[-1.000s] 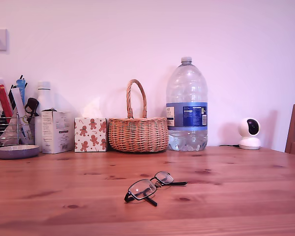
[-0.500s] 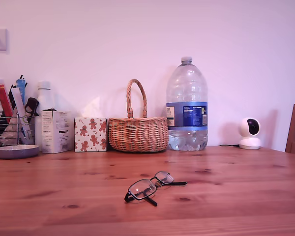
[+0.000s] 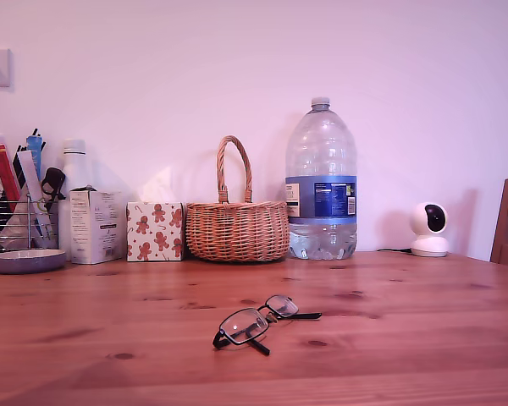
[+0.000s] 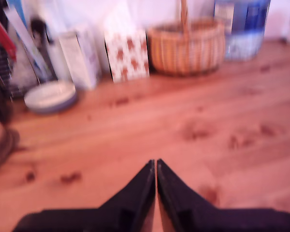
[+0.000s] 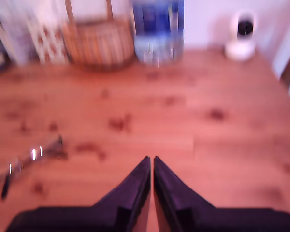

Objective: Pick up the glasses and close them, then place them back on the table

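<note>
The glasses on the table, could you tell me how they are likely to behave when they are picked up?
The glasses have a thin wire frame, so they are probably very light and could bend under a hard squeeze. Their slim arms stand unfolded and would likely swing on their hinges. Lying low on the table, they may skid rather than lift.

Soft pinkish light; both wrist views blurred, perhaps motion

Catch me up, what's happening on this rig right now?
Nothing is being handled yet. The glasses lie open on the table, untouched. My first gripper and my second gripper are both shut, empty and above bare wood; the second wrist view shows the glasses off to one side.
</note>
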Robot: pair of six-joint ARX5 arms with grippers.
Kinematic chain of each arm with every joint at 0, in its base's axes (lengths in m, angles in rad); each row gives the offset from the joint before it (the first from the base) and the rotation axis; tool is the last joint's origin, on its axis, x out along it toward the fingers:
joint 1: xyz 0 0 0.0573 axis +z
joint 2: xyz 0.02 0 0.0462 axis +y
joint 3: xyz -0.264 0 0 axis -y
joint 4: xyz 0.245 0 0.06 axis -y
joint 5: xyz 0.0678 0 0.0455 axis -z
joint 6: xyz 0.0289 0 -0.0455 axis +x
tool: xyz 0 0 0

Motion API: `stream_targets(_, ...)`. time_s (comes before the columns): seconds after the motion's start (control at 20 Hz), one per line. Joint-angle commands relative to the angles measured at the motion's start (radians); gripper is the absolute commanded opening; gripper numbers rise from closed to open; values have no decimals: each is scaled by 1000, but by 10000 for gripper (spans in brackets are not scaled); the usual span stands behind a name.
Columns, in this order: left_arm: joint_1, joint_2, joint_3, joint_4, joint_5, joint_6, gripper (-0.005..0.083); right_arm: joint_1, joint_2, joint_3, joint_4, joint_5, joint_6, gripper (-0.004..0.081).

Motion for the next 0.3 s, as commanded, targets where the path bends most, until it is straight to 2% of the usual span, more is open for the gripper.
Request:
stream_targets(0.0,-3,4,-22,-22,3,-3,-19,3,5,3,-54,0,8,-13)
stream_targets(0.25,-3,4,-22,-98,3,-3,-19,3,5,3,-186,0,8,-13)
